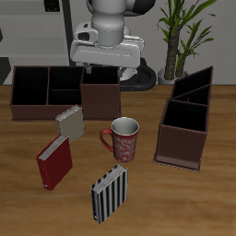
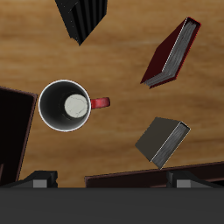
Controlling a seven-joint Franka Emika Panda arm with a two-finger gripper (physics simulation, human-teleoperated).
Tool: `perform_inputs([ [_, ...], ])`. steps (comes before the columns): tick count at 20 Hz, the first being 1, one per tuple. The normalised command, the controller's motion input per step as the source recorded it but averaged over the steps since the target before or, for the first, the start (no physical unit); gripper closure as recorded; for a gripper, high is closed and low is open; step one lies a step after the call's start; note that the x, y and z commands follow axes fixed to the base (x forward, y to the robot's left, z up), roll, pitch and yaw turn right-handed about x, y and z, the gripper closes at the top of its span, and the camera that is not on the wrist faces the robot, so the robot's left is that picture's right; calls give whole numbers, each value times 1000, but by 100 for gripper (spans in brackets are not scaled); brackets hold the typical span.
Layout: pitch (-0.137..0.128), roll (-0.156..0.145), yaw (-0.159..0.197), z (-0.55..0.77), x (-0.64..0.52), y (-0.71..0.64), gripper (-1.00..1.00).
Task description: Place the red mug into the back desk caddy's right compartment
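The red mug (image 1: 124, 138) with pale speckles stands upright on the table, handle toward the red book; it also shows in the wrist view (image 2: 66, 105), white inside. The back desk caddy (image 1: 28, 109) is a long reddish-brown box at the table's back. Its right compartment (image 1: 100, 90) is the large end cell, just behind the mug. My gripper (image 1: 106, 66) hangs open and empty high above that cell, well behind and above the mug. In the wrist view the gripper (image 2: 112, 182) shows only two fingertips (image 2: 39, 180), set wide apart. A strip of the caddy's wall (image 2: 140, 180) shows there.
A grey book (image 1: 69, 122) lies in front of the back caddy, a red book (image 1: 54, 164) and a striped book (image 1: 109, 192) nearer the front edge. A narrower dark brown caddy (image 1: 184, 124) with slanted walls stands beside the mug. A potted plant (image 1: 180, 37) stands at the back.
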Motion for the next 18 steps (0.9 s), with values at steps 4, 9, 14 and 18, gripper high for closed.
perform_inputs([
  [4, -26, -11, -41, -132, 72, 53, -100],
  [9, -32, -3, -53, -249, 123, 95, -100],
  [14, -55, -3, -11, -257, 43, 83, -100],
  [18, 16, 21, -15, -324, 100, 54, -100],
])
